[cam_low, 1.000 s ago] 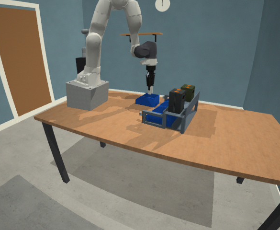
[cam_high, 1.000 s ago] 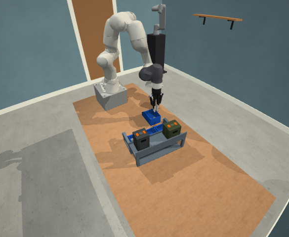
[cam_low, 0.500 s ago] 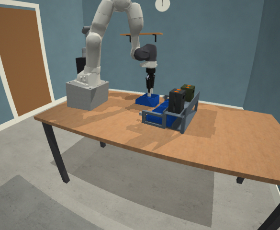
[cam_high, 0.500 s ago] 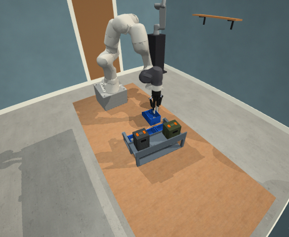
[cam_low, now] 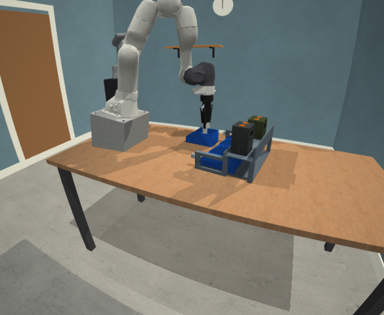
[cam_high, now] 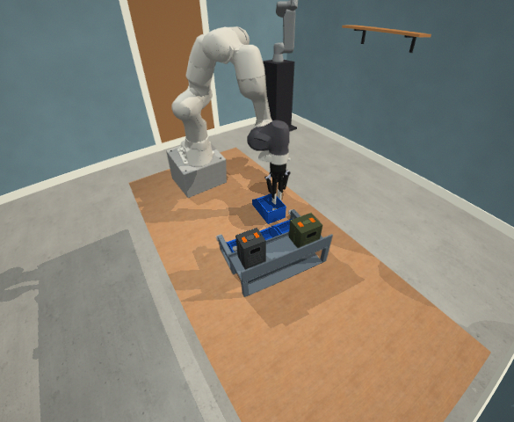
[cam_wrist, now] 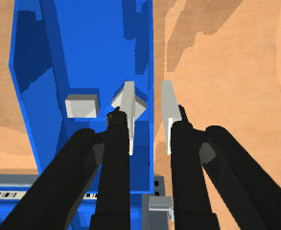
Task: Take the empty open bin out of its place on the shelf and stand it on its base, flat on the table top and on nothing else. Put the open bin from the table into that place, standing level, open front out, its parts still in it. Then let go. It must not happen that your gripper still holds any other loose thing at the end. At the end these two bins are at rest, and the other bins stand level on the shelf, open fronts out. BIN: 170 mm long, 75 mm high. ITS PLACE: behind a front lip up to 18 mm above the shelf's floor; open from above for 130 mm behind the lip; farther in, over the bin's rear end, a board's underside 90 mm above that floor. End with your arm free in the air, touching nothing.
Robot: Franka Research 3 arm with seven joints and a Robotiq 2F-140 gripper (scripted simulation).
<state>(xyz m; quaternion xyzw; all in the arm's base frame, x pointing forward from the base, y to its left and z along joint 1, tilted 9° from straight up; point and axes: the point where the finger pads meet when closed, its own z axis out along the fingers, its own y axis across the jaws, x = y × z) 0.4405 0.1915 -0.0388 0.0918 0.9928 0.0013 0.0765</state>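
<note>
A blue open bin [cam_high: 275,214] [cam_low: 203,139] [cam_wrist: 89,48] stands on the table beside the grey shelf [cam_high: 288,268] [cam_low: 225,166]. Two light grey parts lie in it, a block [cam_wrist: 81,106] and a part turned at an angle [cam_wrist: 139,106]. My gripper [cam_high: 277,199] [cam_low: 206,129] [cam_wrist: 148,95] is open by a narrow gap and points down. One fingertip is inside the bin, the other outside its right side wall in the wrist view, with gaps to the wall. Several blue bins [cam_high: 271,235] [cam_low: 212,164] sit in the shelf; which one is empty I cannot tell.
A dark grey box [cam_high: 250,250] [cam_low: 242,139] and an olive green box [cam_high: 306,231] [cam_low: 258,128] stand on top of the shelf. The shelf's near corner and a small grey bracket [cam_wrist: 160,202] are close to the bin's end. The arm's grey base block [cam_high: 199,174] [cam_low: 119,130] stands farther back.
</note>
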